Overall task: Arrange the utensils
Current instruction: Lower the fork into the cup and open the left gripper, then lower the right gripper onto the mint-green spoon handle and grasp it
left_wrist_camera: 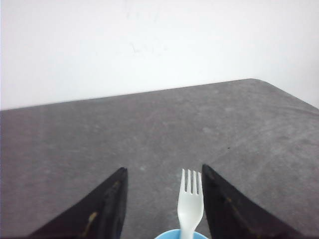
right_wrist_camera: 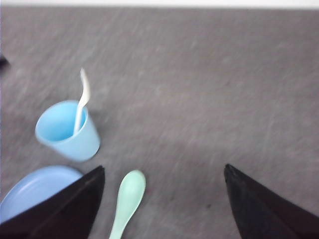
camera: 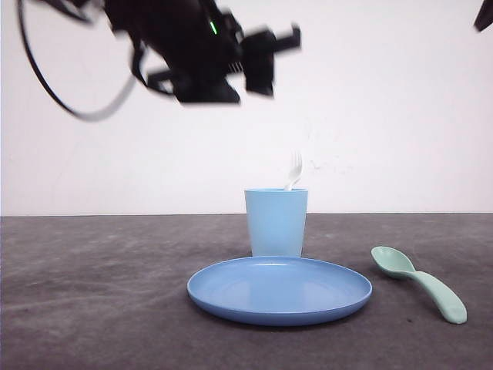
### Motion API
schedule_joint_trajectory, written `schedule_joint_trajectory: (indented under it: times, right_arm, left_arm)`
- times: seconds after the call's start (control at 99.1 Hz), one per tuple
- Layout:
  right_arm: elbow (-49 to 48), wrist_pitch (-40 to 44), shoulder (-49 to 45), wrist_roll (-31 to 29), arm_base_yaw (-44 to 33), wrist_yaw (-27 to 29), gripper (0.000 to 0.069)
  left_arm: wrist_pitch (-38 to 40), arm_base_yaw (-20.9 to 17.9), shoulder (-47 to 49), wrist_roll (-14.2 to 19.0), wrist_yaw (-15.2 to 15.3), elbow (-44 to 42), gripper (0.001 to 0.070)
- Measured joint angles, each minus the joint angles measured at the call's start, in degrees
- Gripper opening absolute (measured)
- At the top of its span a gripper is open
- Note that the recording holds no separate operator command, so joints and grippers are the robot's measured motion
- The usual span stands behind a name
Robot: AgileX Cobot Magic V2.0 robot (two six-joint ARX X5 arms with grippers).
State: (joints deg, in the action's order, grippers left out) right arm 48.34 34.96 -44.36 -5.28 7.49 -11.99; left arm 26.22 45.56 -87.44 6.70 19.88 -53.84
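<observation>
A dark grey table (camera: 92, 308) with a mottled, scuffed top runs back to a white wall; a blue plate (camera: 280, 290) lies on it near the front edge; a light blue cup (camera: 276, 222) stands upright just behind the plate, perhaps touching its rim, though the front view cannot settle that; a mint spoon (camera: 420, 281) lies flat to the right of the plate, apart from it, bowl toward the cup, handle pointing away.

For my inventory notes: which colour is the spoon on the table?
Mint green; the spoon shows best in the front view.
</observation>
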Motion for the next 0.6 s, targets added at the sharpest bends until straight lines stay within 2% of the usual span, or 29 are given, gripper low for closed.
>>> schedule_joint_trajectory:
  times: [0.101,0.222,0.434,0.595]
  right_arm:
    - [0.00,1.79,-1.86,-1.36,2.75,0.02,0.0476]
    - [0.00,2.75,-4.24,-4.13,6.23,0.48,0.0476]
    - [0.00,4.72,-9.79,-9.03,13.05,6.99,0.0476]
    - [0.00,4.92,-16.11,-12.02,18.84,10.36,0.0476]
  left_arm:
    - [-8.48,0.00,8.17,-0.13,1.27,0.00,0.0280]
    - [-19.56,0.00,18.03,-0.17,1.40,0.00,0.0280]
    - [-40.24,0.00,33.35,-0.26,1.42,0.00,0.0280]
    - [-52.19,0.02,42.71,0.79,1.42,0.00,0.0281]
